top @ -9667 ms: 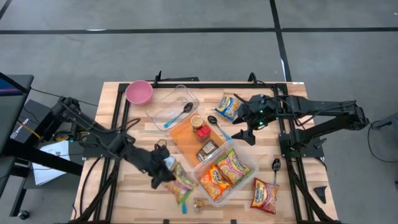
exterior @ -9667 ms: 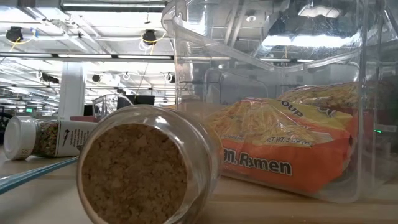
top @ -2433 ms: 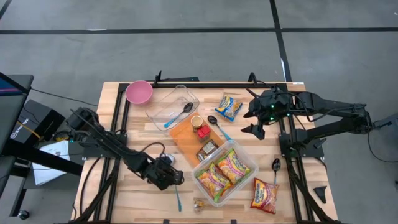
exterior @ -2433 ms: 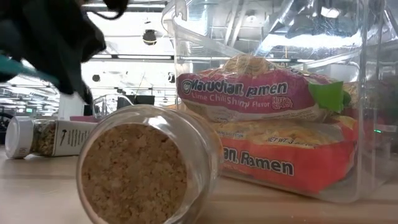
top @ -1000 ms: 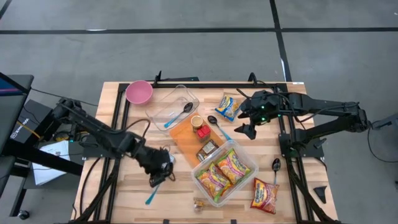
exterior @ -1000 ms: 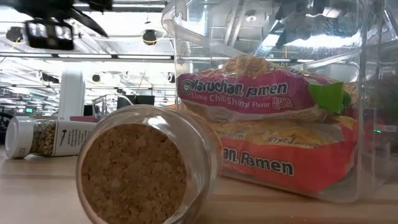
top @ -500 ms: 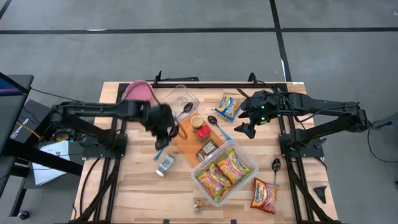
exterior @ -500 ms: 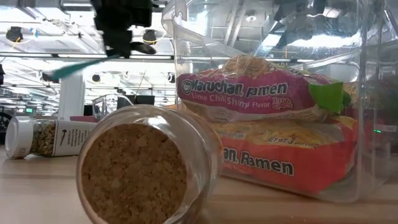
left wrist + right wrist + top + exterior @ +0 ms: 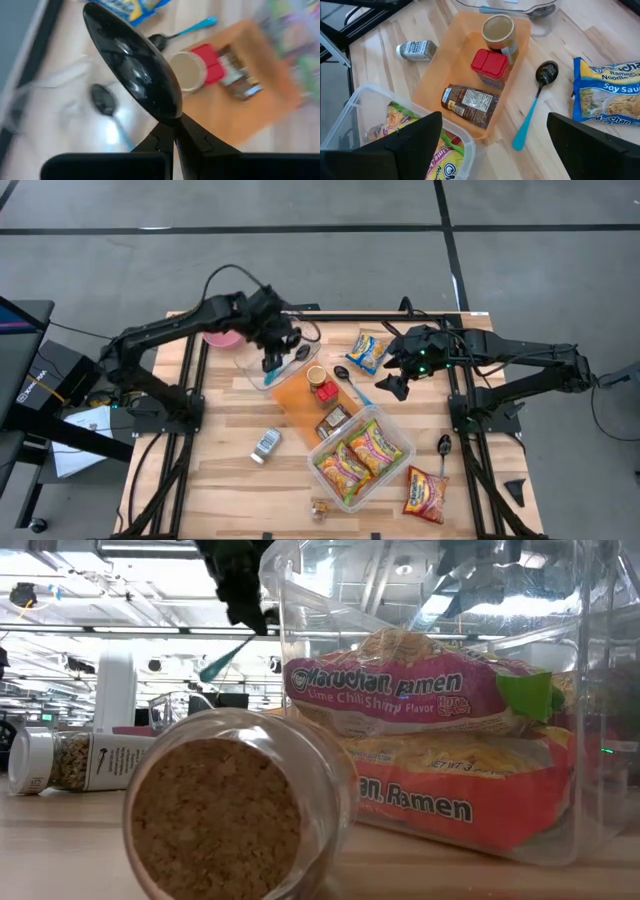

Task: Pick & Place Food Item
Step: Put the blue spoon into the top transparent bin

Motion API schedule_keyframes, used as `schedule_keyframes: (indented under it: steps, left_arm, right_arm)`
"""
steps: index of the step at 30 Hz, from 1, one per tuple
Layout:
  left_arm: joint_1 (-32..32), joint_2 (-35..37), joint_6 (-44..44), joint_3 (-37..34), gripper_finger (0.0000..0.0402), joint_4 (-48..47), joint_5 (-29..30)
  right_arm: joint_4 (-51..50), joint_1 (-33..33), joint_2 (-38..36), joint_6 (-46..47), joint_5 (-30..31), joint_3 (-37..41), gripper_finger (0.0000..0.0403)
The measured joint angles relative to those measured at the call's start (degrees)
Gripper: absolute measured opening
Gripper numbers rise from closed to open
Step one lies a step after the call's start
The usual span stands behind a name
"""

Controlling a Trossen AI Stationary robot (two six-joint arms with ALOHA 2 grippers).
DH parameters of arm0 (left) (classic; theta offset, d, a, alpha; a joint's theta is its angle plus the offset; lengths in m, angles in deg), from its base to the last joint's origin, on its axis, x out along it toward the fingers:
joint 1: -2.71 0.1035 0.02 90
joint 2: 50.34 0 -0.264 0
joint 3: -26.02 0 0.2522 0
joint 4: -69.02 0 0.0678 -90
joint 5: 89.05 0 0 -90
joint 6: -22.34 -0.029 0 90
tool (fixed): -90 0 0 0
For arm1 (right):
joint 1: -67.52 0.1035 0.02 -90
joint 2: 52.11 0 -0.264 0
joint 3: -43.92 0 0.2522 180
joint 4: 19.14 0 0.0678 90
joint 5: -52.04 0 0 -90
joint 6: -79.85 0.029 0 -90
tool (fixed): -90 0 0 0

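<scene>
My left gripper [image 9: 272,352] is shut on a spoon with a black bowl [image 9: 132,70] and a teal handle [image 9: 225,660]. It hangs above the clear far container [image 9: 250,360], where another spoon [image 9: 292,362] lies. My right gripper [image 9: 396,383] waits open, in the air above the table's far right part, touching nothing. Two ramen packets [image 9: 360,455] lie in the clear near bin. A soy-sauce ramen packet [image 9: 370,350] lies flat on the far side of the table, and another packet [image 9: 425,493] lies near the front right. My left gripper pinches the spoon between its two fingers at the neck, just behind the black bowl [image 9: 172,120]. The bowl sticks out past the fingertips [image 9: 192,137]. The teal handle slants down below the gripper. The spoon is lifted clear of the table and the container.
An orange tray [image 9: 295,402] in the middle holds a brown cup, a red-lidded jar and a dark jar. A spice jar [image 9: 265,444] lies on the wood; a cork-stoppered jar [image 9: 320,508] lies near the front edge. A pink bowl [image 9: 220,335] stands far left. Loose spoons [image 9: 350,383] [image 9: 443,448] lie on the right half.
My left gripper has swung from the table's near left part toward the far edge, rolling its wrist, and carries the spoon to above the clear container. The spice jar it had covered now shows on the wood.
</scene>
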Motion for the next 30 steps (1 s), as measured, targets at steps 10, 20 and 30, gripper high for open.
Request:
schedule_keyframes:
  steps: [10,20,30]
  left_arm:
    - [4.93,-12.95,-11.94,10.48,0.0001,-8.25,7.92]
    - [5.56,-19.83,-15.28,10.35,0.0002,-9.86,11.22]
    - [5.58,-24.77,-14.74,10.35,0.0002,-9.63,11.44]
  right_arm:
    - [0.96,0.20,0.00,0.90,1.01,0.02,0.0356]
    - [2.21,0.20,0.00,1.94,1.05,0.02,0.0356]
    - [3.02,0.20,0.00,1.87,1.09,0.02,0.0356]
